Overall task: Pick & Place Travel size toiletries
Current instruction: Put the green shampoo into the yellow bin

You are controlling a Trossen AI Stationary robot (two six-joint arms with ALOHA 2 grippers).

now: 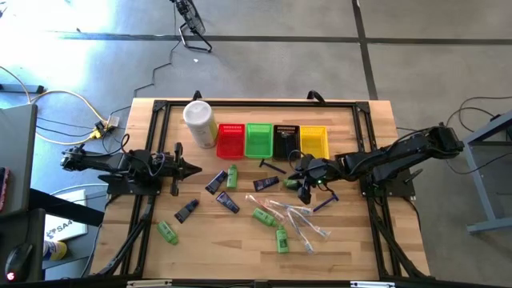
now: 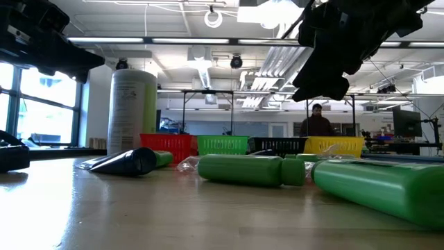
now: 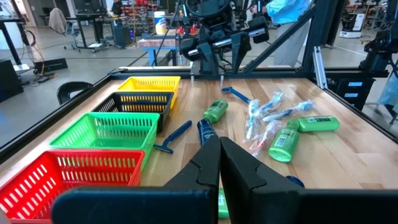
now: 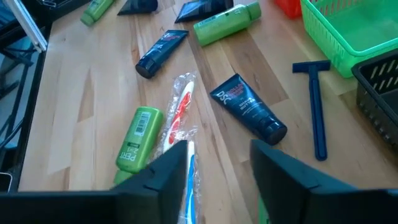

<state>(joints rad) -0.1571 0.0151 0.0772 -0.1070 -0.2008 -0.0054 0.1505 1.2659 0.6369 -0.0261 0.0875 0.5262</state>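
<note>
The right tool [image 4: 217, 165] hangs open and empty above the desk [image 1: 360, 248], in front of the black basket [image 1: 286, 141]. Just below its fingers lie a wrapped toothbrush [image 4: 176, 118] and a green bottle [image 4: 138, 138]; a navy tube [image 4: 249, 107] and a blue razor [image 4: 316, 106] lie just beyond. The left tool [image 3: 219, 163] waits at the desk's left side, fingers closed, holding nothing.
</note>
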